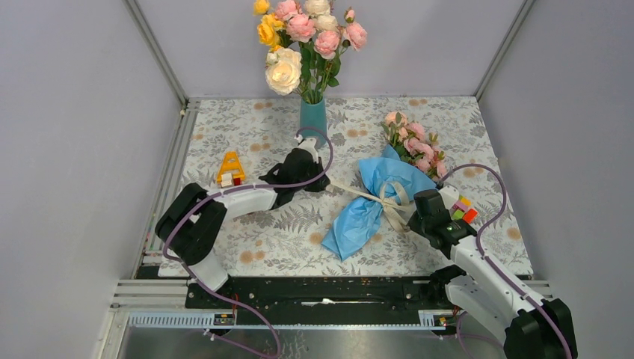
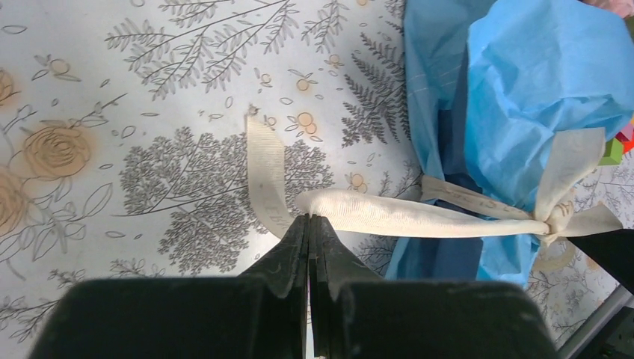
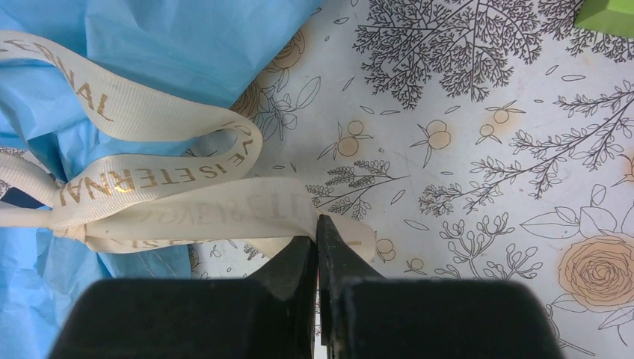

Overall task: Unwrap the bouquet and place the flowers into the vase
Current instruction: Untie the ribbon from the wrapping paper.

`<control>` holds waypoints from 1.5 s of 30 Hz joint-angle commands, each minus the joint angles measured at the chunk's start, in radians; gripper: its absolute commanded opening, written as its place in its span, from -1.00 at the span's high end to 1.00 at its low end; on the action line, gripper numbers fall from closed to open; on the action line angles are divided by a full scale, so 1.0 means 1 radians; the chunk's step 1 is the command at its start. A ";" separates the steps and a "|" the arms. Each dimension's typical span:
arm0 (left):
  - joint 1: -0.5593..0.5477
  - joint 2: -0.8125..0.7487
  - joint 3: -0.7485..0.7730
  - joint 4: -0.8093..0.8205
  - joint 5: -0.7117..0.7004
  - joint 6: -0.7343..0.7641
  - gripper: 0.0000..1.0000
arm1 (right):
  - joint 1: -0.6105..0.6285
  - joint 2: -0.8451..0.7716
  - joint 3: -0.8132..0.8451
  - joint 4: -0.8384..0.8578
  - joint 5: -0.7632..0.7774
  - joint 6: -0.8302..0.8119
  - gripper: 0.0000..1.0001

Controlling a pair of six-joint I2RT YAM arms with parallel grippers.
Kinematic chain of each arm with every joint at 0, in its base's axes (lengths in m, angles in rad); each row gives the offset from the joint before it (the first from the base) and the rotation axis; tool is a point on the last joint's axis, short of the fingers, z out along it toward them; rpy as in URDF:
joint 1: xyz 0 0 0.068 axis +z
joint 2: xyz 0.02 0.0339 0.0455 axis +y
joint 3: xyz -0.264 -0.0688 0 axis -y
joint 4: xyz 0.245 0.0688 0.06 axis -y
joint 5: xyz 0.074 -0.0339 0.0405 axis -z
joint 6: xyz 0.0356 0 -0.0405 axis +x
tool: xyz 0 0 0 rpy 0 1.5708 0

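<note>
Yellow toy (image 1: 231, 169), coloured blocks (image 1: 465, 209), floral tablecloth (image 1: 247, 127)

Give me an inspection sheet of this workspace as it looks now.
Surface: floral-print tablecloth, flat.
Job's things: bouquet of pink roses in crinkled blue paper, lying down, cream ribbon tied; tall teal vase upright, holding large yellow, cream and pink roses.
Clutter: yellow plastic toy; coloured blocks.
End effectors: left end effector shut on cream ribbon end; right end effector shut on another tail.
Cables: purple cables along both arms.
Surroundings: grey walls.
</note>
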 commanded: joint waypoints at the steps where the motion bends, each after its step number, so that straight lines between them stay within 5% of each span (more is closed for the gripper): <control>1: 0.027 -0.065 -0.020 0.033 -0.025 -0.006 1.00 | -0.012 -0.019 0.000 -0.012 0.045 0.021 1.00; 29: 0.186 -0.226 -0.163 0.056 -0.065 -0.060 1.00 | -0.019 -0.120 0.098 -0.141 0.164 -0.042 1.00; 45: 0.274 -0.294 -0.196 0.036 -0.051 -0.070 1.00 | -0.027 -0.006 0.135 -0.153 0.167 -0.067 1.00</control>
